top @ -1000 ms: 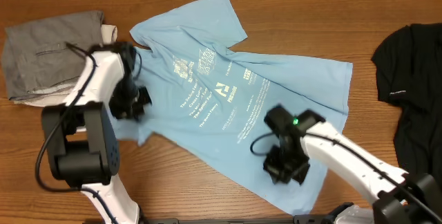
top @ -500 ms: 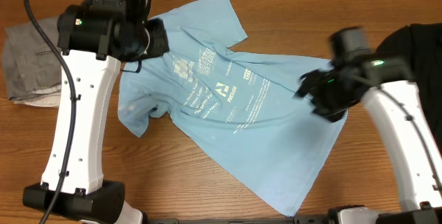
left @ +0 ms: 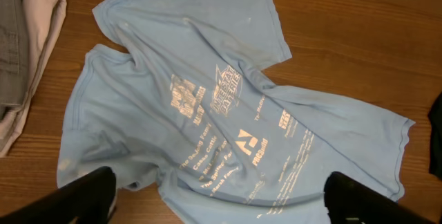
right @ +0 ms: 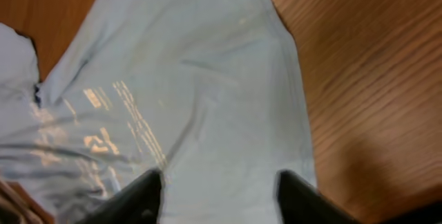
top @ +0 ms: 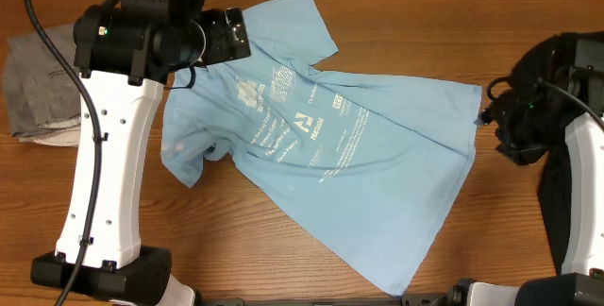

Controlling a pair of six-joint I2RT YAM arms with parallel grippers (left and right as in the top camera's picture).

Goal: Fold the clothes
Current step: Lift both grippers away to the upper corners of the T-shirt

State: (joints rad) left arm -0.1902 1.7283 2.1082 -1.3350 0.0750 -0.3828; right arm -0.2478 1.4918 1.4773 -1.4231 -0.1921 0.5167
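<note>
The clothes, a light blue T-shirt (top: 321, 145), lie spread diagonally across the wooden table with the white printed text facing up. The left sleeve area is rumpled. My left gripper (top: 229, 42) hangs high above the collar end; in the left wrist view the shirt (left: 221, 113) fills the frame below my left gripper (left: 221, 203), which is open wide with nothing between its fingers (left: 90, 195). My right gripper (top: 491, 119) hovers beside the shirt's right edge; in the right wrist view my right gripper (right: 221, 198) is open above the shirt (right: 207, 92), holding nothing.
A grey garment (top: 33, 79) lies bunched at the table's far left, also seen as the grey and white cloth (left: 21, 51) in the left wrist view. A black garment (top: 566, 70) lies at the right edge, under my right arm. Bare wood (right: 359, 65) surrounds the shirt.
Both grippers let go of the shirt, opened and rose. The left moved from the left sleeve to the collar end; the right swung from the lower hem to the shirt's right edge.
</note>
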